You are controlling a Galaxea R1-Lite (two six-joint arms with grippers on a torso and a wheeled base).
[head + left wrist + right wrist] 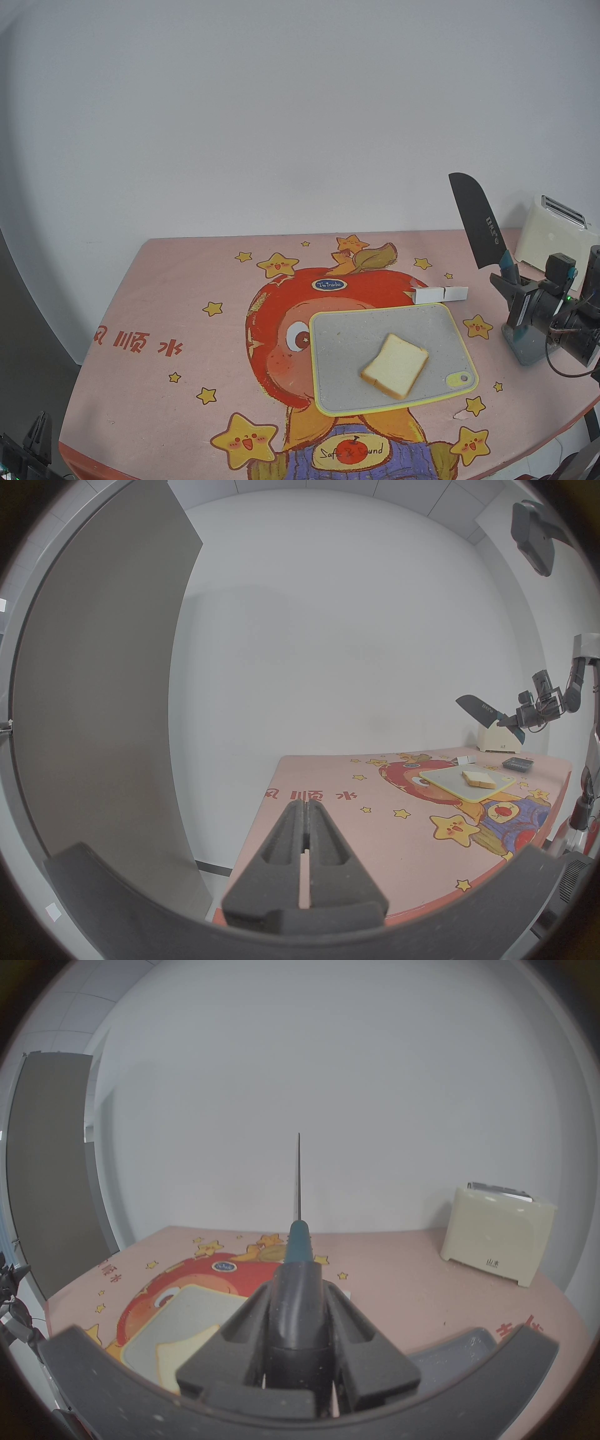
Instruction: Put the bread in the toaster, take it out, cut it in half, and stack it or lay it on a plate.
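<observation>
A slice of white bread (pixel 395 374) lies flat on a grey cutting board (pixel 350 337) with a yellow rim, right of the table's middle. My right gripper (pixel 507 279) hangs above the table's right side, shut on the teal handle of a knife (pixel 478 219). The black blade points up and away. In the right wrist view the knife (pixel 298 1235) stands edge-on between the fingers (pixel 250 1329), with the bread (pixel 184 1354) below. The cream toaster (pixel 556 240) stands at the far right. My left gripper (pixel 304 836) is shut on nothing, beyond the table's left front corner.
Two small white blocks (pixel 440 294) lie just behind the board. A grey-blue tray (pixel 450 1350) sits on the table under my right gripper, near the right edge. The pink printed tabletop (pixel 187 350) has free room on its left half. A plain wall stands behind.
</observation>
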